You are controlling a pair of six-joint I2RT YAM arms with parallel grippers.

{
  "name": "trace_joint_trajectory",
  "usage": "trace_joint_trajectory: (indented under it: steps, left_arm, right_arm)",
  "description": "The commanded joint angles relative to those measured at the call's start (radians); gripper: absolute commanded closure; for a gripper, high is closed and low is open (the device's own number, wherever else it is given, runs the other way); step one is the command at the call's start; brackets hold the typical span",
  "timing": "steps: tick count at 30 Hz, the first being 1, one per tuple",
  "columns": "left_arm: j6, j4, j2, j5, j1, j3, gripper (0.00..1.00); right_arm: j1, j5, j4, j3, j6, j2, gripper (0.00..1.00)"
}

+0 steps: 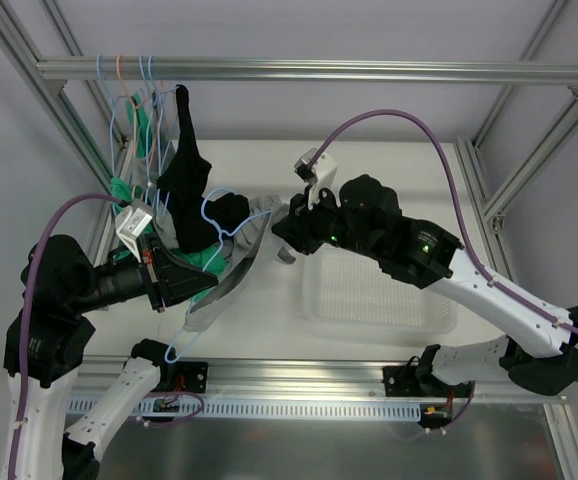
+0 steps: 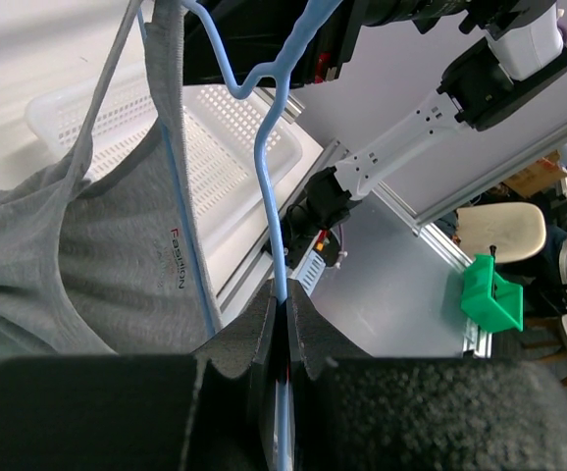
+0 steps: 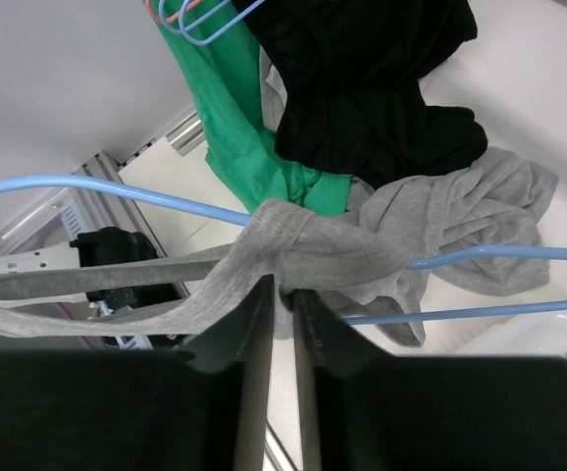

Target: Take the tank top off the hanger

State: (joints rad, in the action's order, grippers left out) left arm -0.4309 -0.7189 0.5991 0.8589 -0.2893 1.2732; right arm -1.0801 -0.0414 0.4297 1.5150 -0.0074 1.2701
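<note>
The light-blue wire hanger (image 1: 212, 212) hangs tilted between both arms, off the rail. The light grey tank top (image 1: 239, 262) is draped and bunched on it. My left gripper (image 1: 197, 285) is shut on the hanger wire (image 2: 282, 235); in the left wrist view the gripper (image 2: 285, 306) pinches the wire, with the tank top (image 2: 107, 265) hanging to the left. My right gripper (image 1: 281, 235) is shut on a bunched strap of the tank top (image 3: 342, 257); in the right wrist view the gripper (image 3: 283, 287) pinches the fabric where it wraps the hanger wire (image 3: 117, 191).
A black garment (image 1: 184, 175) and a green garment (image 1: 141, 125) hang from the top rail (image 1: 369, 70) with other hangers, close behind the tank top. A white perforated basket (image 1: 314, 305) lies on the table below my right arm. Frame posts stand on both sides.
</note>
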Motion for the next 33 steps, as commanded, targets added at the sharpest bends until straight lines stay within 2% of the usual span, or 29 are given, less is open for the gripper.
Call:
trace_joint_trajectory:
  steps: [1,2,3,15,20,24,33]
  left_arm:
    - [-0.012,0.055,-0.001,0.009,-0.010,0.009,1.00]
    - [-0.012,0.053,-0.005,0.000,-0.010,0.011,1.00]
    - [-0.011,0.055,-0.005,-0.010,-0.010,0.011,1.00]
    - [-0.009,0.055,-0.004,-0.026,-0.010,-0.005,1.00]
    - [-0.011,0.055,-0.007,0.008,-0.010,-0.003,1.00]
    - [-0.009,0.055,-0.028,0.028,-0.010,-0.003,1.00]
    - [-0.019,0.055,-0.102,0.074,-0.010,0.023,1.00]
  right_arm:
    - [-0.007,-0.034,-0.055,0.013,0.033,-0.026,0.92]
    - [-0.009,-0.050,-0.054,0.007,0.038,-0.044,0.99]
    - [-0.007,-0.066,-0.054,-0.009,0.043,-0.052,1.00]
    - [-0.006,-0.388,-0.062,-0.072,0.063,-0.189,0.99]
    - [0.008,-0.509,0.015,0.002,0.038,-0.161,1.00]
    - [0.060,-0.543,0.078,0.088,-0.019,-0.114,1.00]
    - [0.183,-0.485,0.178,0.247,-0.029,-0.040,1.00]
